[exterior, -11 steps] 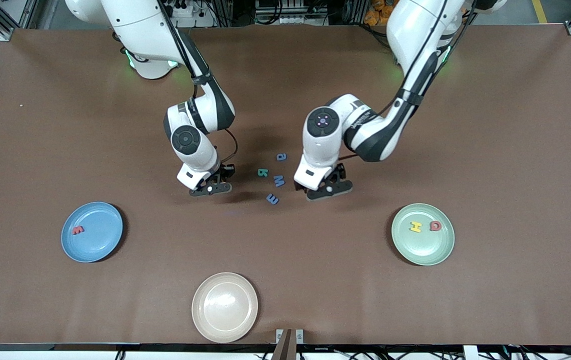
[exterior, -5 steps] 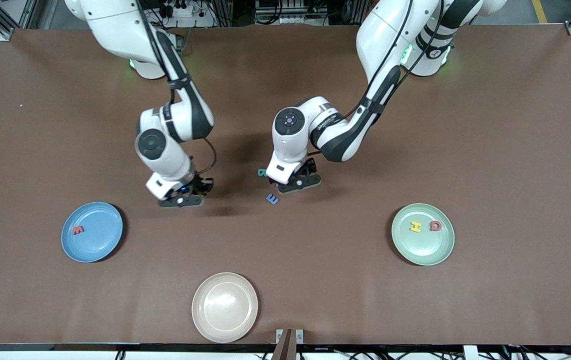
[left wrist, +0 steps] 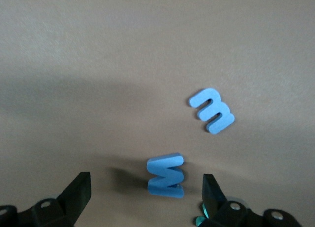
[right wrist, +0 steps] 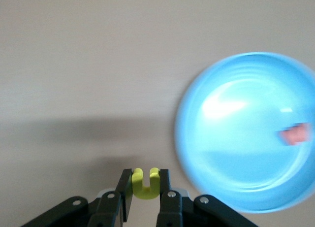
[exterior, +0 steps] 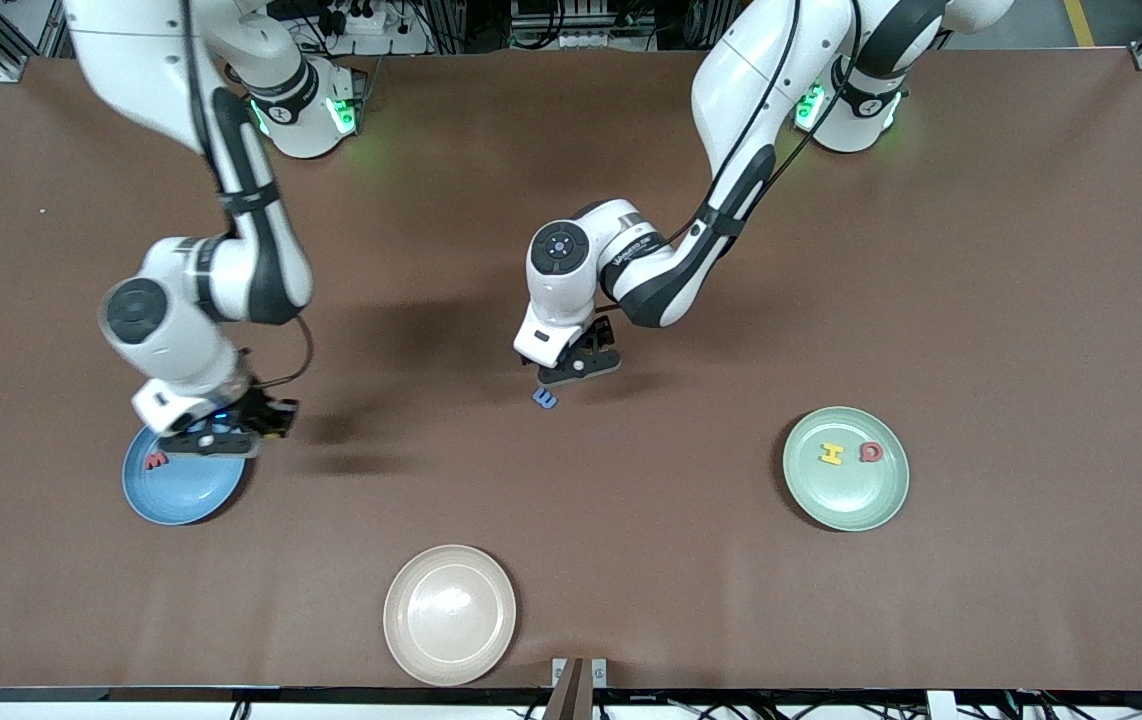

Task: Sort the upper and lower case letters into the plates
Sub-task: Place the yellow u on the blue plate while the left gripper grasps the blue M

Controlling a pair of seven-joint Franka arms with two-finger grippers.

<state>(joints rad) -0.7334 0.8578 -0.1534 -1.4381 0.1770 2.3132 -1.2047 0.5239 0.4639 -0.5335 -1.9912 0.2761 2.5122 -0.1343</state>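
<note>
Since 1 second ago, the right gripper, clamped on a yellow letter, has been carried to the blue plate's rim for release, while the left gripper, jaws apart, has been lowered around a blue letter.

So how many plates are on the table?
3: a blue plate under the right gripper, a mint green plate toward the left arm's end, and a beige plate nearest the front camera.

The right gripper is over the rim of the plate at the right arm's end of the table, with a small letter between its fingers. A second letter lies in this plate. The left gripper is over the table's middle, above one letter; another letter lies beside it. Two letters lie in the plate at the left arm's end. A third plate lies nearest the front camera.
</note>
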